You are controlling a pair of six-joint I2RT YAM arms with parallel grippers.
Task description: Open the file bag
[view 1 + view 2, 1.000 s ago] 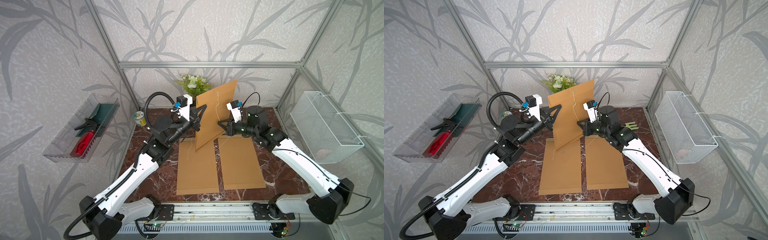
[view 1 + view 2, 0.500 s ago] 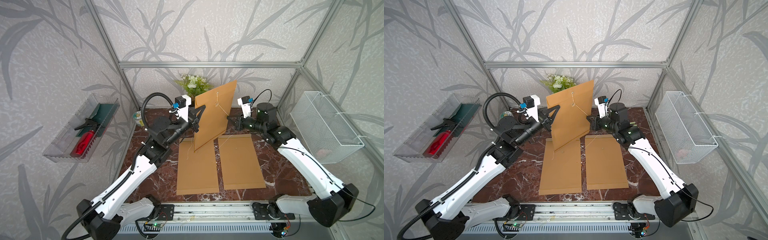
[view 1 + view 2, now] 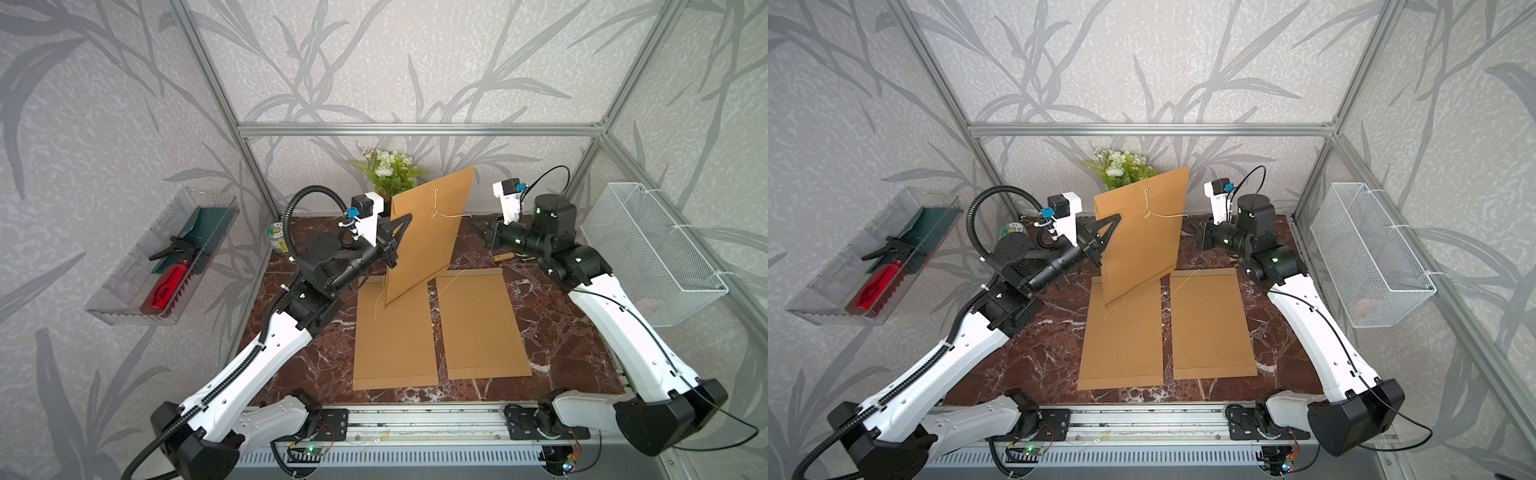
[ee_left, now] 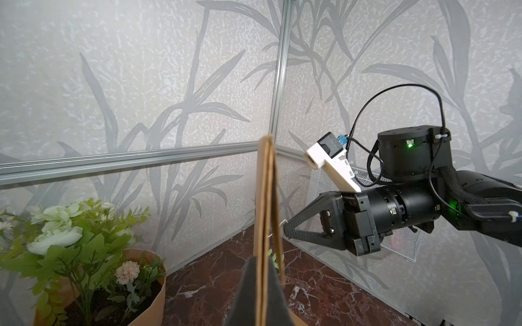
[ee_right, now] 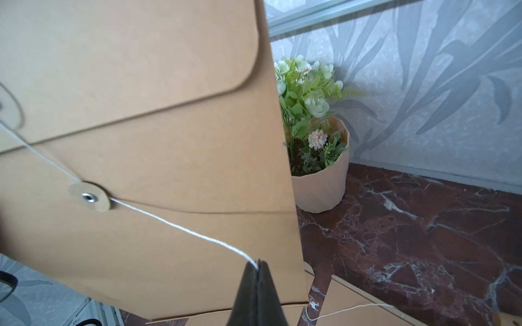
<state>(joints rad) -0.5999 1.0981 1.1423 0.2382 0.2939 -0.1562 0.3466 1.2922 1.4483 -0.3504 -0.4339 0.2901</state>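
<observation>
A brown paper file bag (image 3: pixel 428 245) (image 3: pixel 1142 245) stands upright above the table in both top views. My left gripper (image 3: pixel 407 217) (image 4: pixel 261 261) is shut on its left edge, near the flap. The flap (image 5: pixel 127 56) lies closed against the bag. A white string (image 5: pixel 180 225) (image 3: pixel 453 215) runs taut from the round button (image 5: pixel 89 197) to my right gripper (image 5: pixel 258 262) (image 3: pixel 473 220), which is shut on the string's end, a short way to the right of the bag.
Two more brown file bags (image 3: pixel 395 332) (image 3: pixel 482 324) lie flat on the marble table below. A flower pot (image 3: pixel 388 170) stands at the back, a wire basket (image 3: pixel 648 249) on the right wall, a clear tray with tools (image 3: pixel 166 257) on the left wall.
My right gripper has drawn back to the right, away from the bag, pulling the string out taut. The left gripper and the bag have shifted only slightly.
</observation>
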